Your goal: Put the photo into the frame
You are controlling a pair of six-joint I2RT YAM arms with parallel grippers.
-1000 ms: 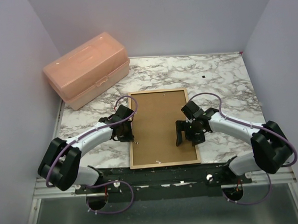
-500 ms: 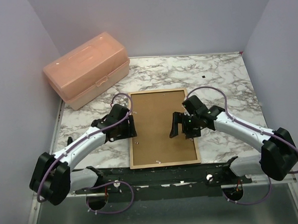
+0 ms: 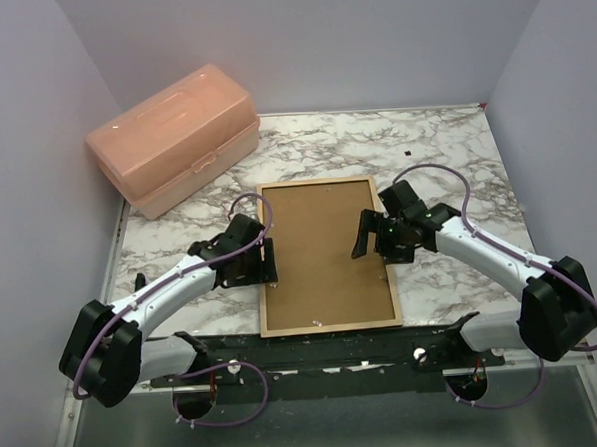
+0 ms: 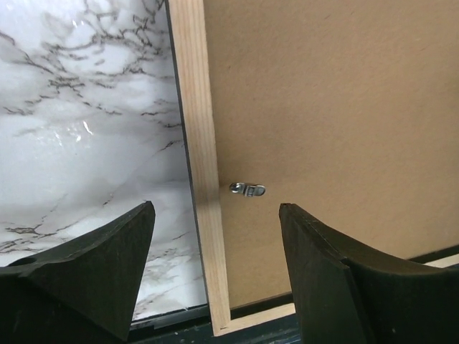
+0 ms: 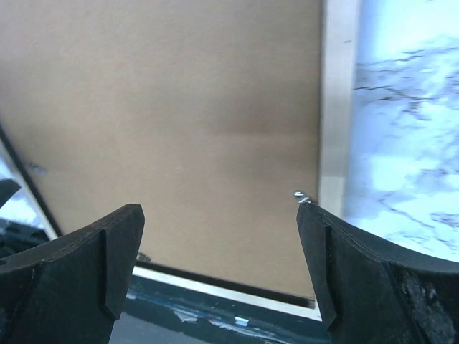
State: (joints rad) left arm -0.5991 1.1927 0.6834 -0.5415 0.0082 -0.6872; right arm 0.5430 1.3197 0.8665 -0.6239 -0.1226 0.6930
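Top external: frame (image 3: 329, 327) lay back-up mid-table (image 3: 446, 166), backing board (image 3: 321, 272) seated in it; photo unseen, prob. underneath. Left end effector (image 4: 215, 211) at its 9 o'clock edge and right end effector (image 5: 219, 211) at 3 o'clock were both spread, empty. Closing-up step; next needs metal tab (image 4: 247, 189) turned.

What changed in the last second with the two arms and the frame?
The left gripper opened above the left edge of the frame. The right gripper, open, shifted away from the bases along the right edge. The frame, backing board and pink box stayed put.
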